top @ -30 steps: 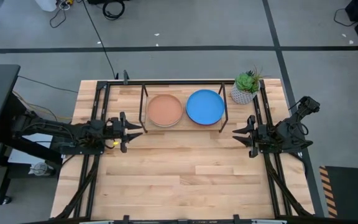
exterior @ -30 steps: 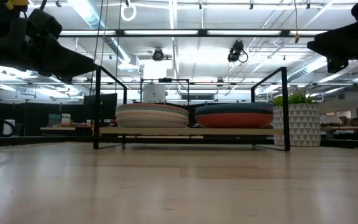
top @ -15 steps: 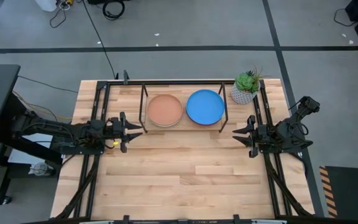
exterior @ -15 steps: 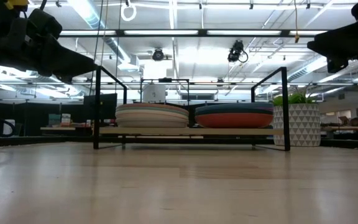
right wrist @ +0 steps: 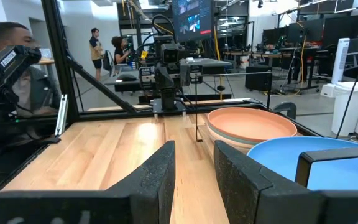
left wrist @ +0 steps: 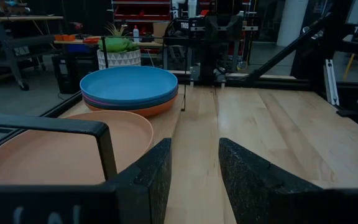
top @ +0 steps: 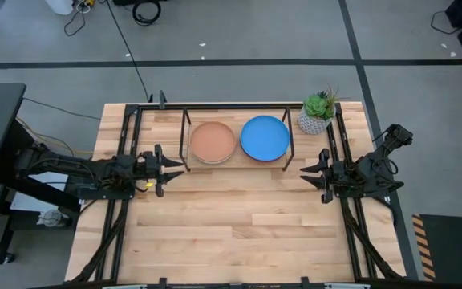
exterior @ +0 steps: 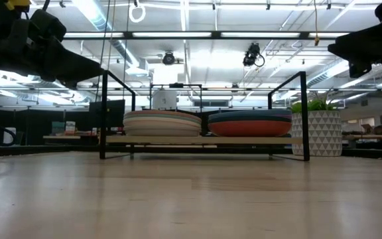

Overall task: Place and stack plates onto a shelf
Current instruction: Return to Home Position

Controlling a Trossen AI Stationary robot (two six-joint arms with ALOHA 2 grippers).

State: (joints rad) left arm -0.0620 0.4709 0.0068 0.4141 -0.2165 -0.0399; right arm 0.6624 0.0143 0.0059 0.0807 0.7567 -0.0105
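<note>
Two stacks of plates rest on the shelf (top: 237, 160) at the table's far side. A terracotta plate (top: 213, 141) tops the left stack (exterior: 162, 123); a blue plate (top: 264, 137) tops the right stack (exterior: 249, 123), with magenta and orange rims (left wrist: 143, 107) beneath it. My left gripper (top: 176, 168) hovers open at the table's left side, level with the shelf's near edge. My right gripper (top: 309, 172) hovers open at the right side, facing it. Neither holds anything. In the wrist views the left gripper (left wrist: 194, 165) and the right gripper (right wrist: 194, 165) look across the table.
A potted plant in a white patterned pot (top: 318, 114) stands at the far right corner beside the shelf. Black frame rails (top: 127, 201) run along both table sides. Bare tabletop (top: 239, 217) lies nearer than the shelf. People (right wrist: 96, 43) stand in the room beyond.
</note>
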